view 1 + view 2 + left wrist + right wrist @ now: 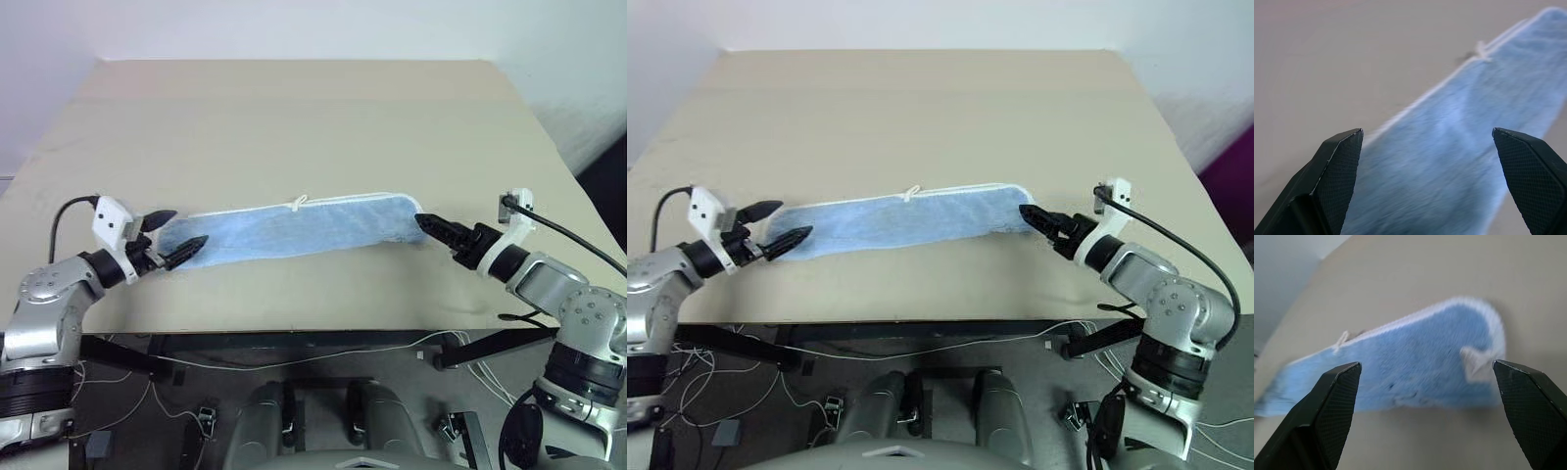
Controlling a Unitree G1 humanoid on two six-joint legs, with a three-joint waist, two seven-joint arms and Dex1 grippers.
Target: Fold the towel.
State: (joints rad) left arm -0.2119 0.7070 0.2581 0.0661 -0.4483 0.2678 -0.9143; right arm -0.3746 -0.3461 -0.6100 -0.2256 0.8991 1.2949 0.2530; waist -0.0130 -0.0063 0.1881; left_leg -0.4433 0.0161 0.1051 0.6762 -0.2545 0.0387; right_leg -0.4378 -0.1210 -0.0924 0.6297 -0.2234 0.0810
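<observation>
Fingers of left gripper (176,240) and right gripper (428,226) spread, empty, at ends of light blue terry towel (294,227) on beige tabletop (294,117); pinching one layer risks unfolding.

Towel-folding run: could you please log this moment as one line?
towel: folded strip on table | left gripper: open, at its end | right gripper: open, at other end

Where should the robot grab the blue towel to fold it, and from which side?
Probably by its two short ends. The towel lies flat on the table as a long, already narrowed strip. The open left gripper sits at one end and the open right gripper at the other. Each could come in level from its own side, pinch the end, and one could carry it across to the other.
</observation>
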